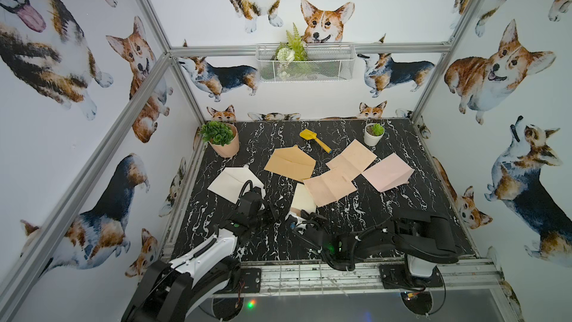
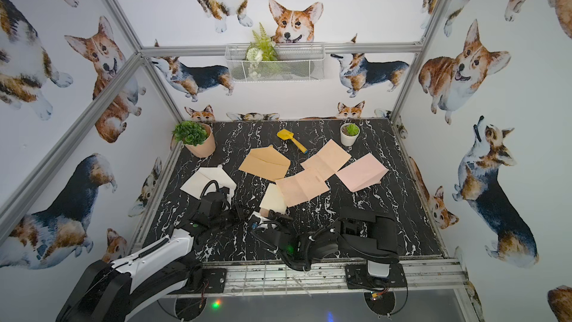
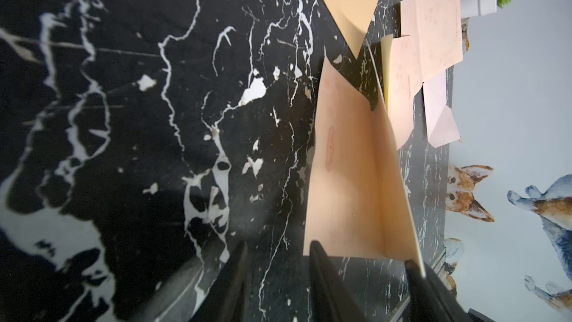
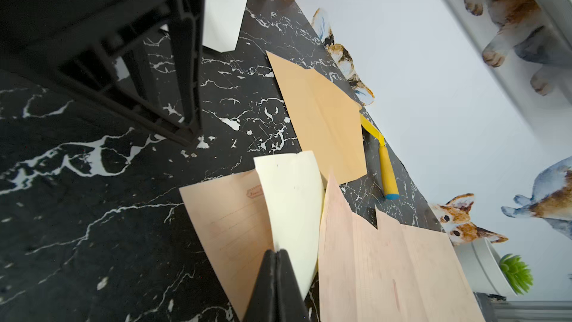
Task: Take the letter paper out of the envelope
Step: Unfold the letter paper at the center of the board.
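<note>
Since the right pincer (image 4: pixel 275 254) is clamped tight on the cream-backed letter paper (image 4: pixel 291 199), held up above the desk (image 1: pixel 411 209) and apart from the white envelope (image 1: pixel 226 181), extraction looks done. Laying the sheet down and releasing it remain. The left pincer (image 3: pixel 278 246) stands partly open, empty.

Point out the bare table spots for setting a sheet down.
Free: the table strip between the terracotta pot and yellow shovel; also the patch between the pink envelope and right arm. Crowded: centre, overlapping letter sheets.
</note>
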`<action>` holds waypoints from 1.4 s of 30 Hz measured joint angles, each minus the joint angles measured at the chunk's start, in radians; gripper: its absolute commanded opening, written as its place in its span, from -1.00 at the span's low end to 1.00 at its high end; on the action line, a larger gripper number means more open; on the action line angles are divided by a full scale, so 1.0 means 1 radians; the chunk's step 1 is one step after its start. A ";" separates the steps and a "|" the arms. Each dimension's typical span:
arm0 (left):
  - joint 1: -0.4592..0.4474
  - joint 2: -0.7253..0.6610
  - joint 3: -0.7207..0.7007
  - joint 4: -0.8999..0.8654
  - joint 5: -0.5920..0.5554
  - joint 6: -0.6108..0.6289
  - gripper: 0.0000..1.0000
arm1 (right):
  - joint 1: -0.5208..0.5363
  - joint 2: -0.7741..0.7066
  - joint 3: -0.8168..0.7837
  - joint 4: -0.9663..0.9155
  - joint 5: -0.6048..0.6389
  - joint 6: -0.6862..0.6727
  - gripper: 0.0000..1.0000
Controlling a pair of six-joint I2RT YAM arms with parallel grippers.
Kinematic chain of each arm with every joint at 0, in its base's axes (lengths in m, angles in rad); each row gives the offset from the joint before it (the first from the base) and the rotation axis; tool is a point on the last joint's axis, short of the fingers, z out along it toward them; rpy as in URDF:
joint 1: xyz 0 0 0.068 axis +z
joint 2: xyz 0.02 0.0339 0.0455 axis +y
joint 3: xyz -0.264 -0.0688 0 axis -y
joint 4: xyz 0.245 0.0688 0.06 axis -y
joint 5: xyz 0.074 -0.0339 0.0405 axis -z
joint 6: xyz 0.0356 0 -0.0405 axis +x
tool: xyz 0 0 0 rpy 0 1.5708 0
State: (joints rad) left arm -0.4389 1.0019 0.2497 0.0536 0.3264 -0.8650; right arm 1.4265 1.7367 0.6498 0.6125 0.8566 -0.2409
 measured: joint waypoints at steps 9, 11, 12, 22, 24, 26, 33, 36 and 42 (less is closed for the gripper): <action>0.000 -0.010 0.000 -0.047 -0.019 0.009 -0.25 | -0.071 -0.278 -0.206 0.062 -0.198 0.240 -1.00; 0.000 -0.017 0.000 -0.051 -0.019 0.009 -0.26 | -0.083 -0.355 -0.244 0.074 -0.250 0.278 -1.00; 0.000 -0.018 0.001 -0.051 -0.019 0.009 -0.25 | -0.087 -0.394 -0.261 0.081 -0.270 0.297 -1.00; 0.000 0.019 0.004 -0.050 -0.026 0.009 -0.26 | -0.160 -0.638 -0.322 0.078 -0.531 0.406 -1.00; -0.001 0.016 0.004 -0.050 -0.026 0.009 -0.26 | -0.198 -0.645 -0.343 0.085 -0.579 0.436 -1.00; -0.001 0.003 0.004 -0.050 -0.026 0.008 -0.27 | -0.240 -0.629 -0.362 0.093 -0.623 0.472 -1.00; -0.006 -0.059 0.000 -0.052 -0.031 0.005 -0.26 | -0.328 -0.430 -0.383 0.193 -0.771 0.584 -1.00; -0.007 -0.073 -0.012 -0.056 -0.038 0.002 -0.27 | -0.345 -0.357 -0.380 0.251 -0.811 0.613 -1.00; -0.007 -0.088 -0.032 -0.062 -0.039 -0.002 -0.27 | -0.362 -0.272 -0.373 0.336 -0.858 0.648 -1.00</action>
State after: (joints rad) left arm -0.4461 0.9138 0.2176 -0.0086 0.2878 -0.8673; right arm 1.0645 1.4651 0.2771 0.9489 -0.0010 0.4068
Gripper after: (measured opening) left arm 0.367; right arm 0.049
